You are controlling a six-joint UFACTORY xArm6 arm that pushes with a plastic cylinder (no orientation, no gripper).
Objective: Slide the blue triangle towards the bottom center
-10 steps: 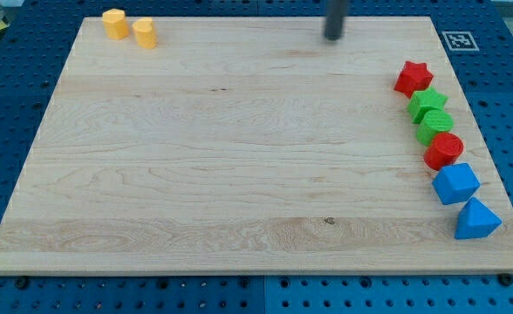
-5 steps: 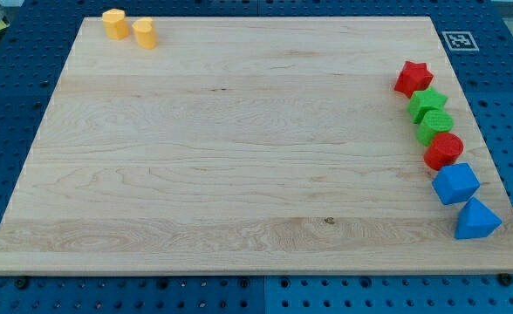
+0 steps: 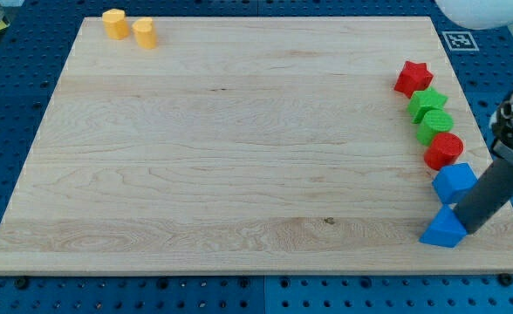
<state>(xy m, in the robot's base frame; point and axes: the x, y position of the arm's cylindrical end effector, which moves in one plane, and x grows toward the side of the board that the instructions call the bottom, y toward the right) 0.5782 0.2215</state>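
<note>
The blue triangle (image 3: 444, 229) lies near the board's bottom right corner. My tip (image 3: 468, 229) is down on the board and touches the triangle's right side. The dark rod rises from there toward the view's right edge and hides part of the blue cube-like block (image 3: 453, 181), which sits just above the triangle.
Up the right edge from the blue blocks stand a red round block (image 3: 444, 150), two green blocks (image 3: 434, 126) (image 3: 427, 104) and a red star (image 3: 413, 78). Two yellow blocks (image 3: 114, 22) (image 3: 145, 32) sit at the top left corner. The wooden board (image 3: 239, 148) lies on a blue pegboard.
The rod left the view from the top centre, then came in from the right. The blue triangle has shifted left from its earlier spot by the right edge.
</note>
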